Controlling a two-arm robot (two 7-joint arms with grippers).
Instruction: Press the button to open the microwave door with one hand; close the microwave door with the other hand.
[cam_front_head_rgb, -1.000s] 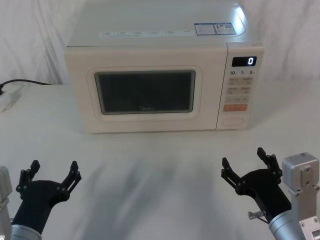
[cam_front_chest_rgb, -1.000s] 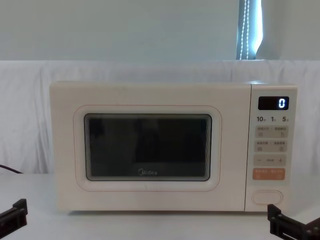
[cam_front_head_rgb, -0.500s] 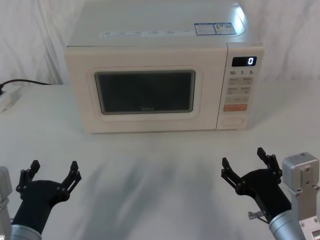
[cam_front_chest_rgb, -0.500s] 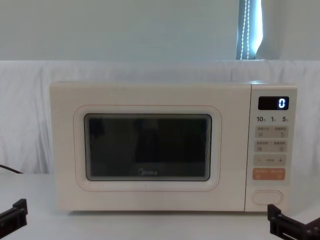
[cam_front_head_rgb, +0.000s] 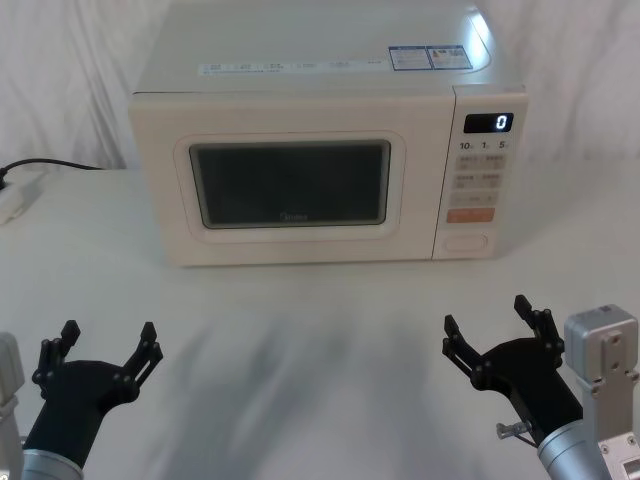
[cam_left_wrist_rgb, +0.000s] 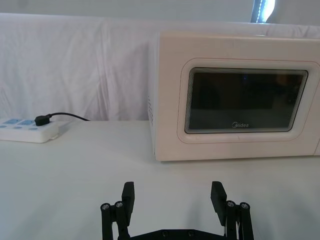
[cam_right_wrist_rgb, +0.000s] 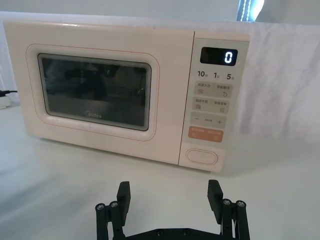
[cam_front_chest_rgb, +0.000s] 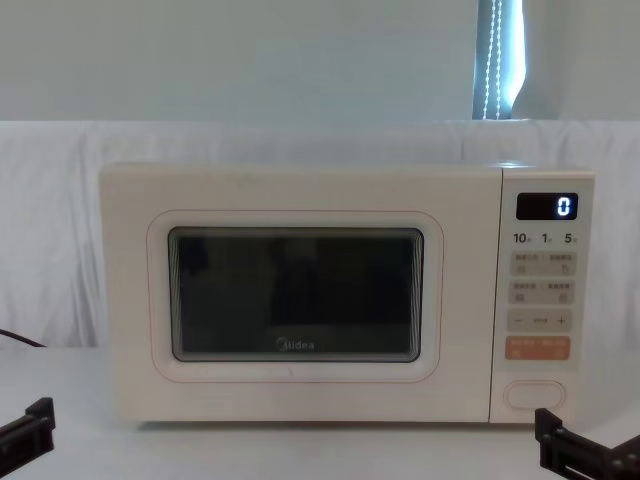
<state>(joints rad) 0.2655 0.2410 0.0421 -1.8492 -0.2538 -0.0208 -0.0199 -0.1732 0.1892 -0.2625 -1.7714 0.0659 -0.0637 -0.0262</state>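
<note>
Your microwave (cam_front_head_rgb: 320, 150) sits toward the tabletop's (cam_front_head_rgb: 300, 330) far edge, microwave door (cam_front_head_rgb: 290, 185) shut; the button (cam_front_head_rgb: 466, 242) lies at its lower right corner, ahead of your right claw (cam_front_head_rgb: 487, 322); left claw (cam_front_head_rgb: 107, 342) farther off; both spread, holding nothing.

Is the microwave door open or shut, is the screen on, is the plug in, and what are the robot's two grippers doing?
microwave door: shut, flush with the front.
display: lit, showing 0.
button: not pressed, nothing touching it.
left gripper: open, empty, low over the table in front of the microwave.
right gripper: open, empty, low over the table, short of the button.
power strip: one black plug in it.
</note>
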